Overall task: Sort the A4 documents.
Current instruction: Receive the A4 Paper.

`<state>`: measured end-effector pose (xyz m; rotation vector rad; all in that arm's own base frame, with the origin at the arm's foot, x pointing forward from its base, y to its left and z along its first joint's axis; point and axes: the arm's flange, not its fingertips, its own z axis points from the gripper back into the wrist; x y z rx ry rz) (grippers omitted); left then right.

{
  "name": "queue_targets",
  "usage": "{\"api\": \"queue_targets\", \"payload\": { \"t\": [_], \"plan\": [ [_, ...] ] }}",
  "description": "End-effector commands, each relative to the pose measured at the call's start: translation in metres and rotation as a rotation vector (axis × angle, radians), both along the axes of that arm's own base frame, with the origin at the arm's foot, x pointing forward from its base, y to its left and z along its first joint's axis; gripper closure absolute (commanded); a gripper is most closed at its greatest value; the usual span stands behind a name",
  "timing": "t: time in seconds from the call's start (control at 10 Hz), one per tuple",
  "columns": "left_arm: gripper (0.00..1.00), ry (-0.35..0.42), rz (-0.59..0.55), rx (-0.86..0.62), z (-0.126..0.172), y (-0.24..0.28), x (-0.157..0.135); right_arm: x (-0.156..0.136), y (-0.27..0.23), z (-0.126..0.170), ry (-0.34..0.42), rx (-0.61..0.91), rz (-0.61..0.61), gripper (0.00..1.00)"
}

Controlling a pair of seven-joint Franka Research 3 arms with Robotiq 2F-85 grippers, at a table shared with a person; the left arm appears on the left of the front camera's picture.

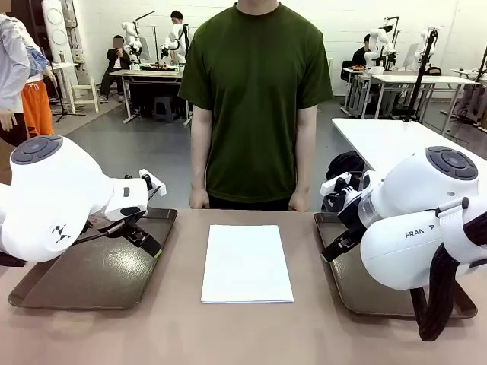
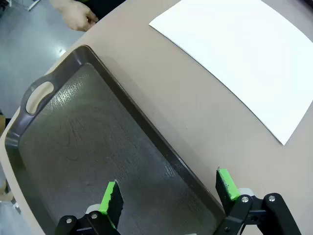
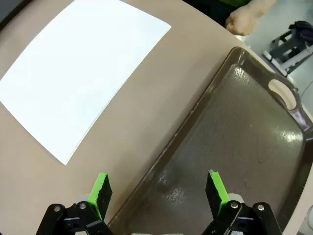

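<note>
A stack of white A4 documents (image 1: 246, 263) lies flat in the middle of the table; it also shows as white A4 documents (image 2: 244, 54) in the left wrist view and A4 documents (image 3: 80, 73) in the right wrist view. My left gripper (image 1: 149, 242) hovers open over the inner edge of the left dark brown tray (image 1: 68, 285), nothing between its green pads (image 2: 111, 197). My right gripper (image 1: 335, 245) hangs open above the inner rim of the right tray (image 1: 361, 293), its pads (image 3: 100, 188) empty.
A person in a green shirt stands at the far edge, arms hanging down, one hand (image 2: 73, 14) near the left tray's (image 2: 73, 142) far corner and the other hand (image 3: 244, 19) near the right tray (image 3: 244, 142). Both trays are bare inside.
</note>
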<state>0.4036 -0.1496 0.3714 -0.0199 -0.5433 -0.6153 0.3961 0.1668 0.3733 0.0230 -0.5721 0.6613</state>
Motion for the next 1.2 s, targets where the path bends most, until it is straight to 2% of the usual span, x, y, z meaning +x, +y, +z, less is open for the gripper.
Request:
{"api": "queue_targets", "payload": {
  "t": [0.0, 1.1],
  "plan": [
    [0.00, 0.000, 0.000, 0.000, 0.0000, -0.0001, 0.0000, 0.0000, 0.0000, 0.0000, 0.000, 0.000, 0.000, 0.00],
    [0.00, 0.000, 0.000, 0.000, 0.0000, -0.0001, 0.0000, 0.0000, 0.0000, 0.0000, 0.000, 0.000, 0.000, 0.00]
  ]
}}
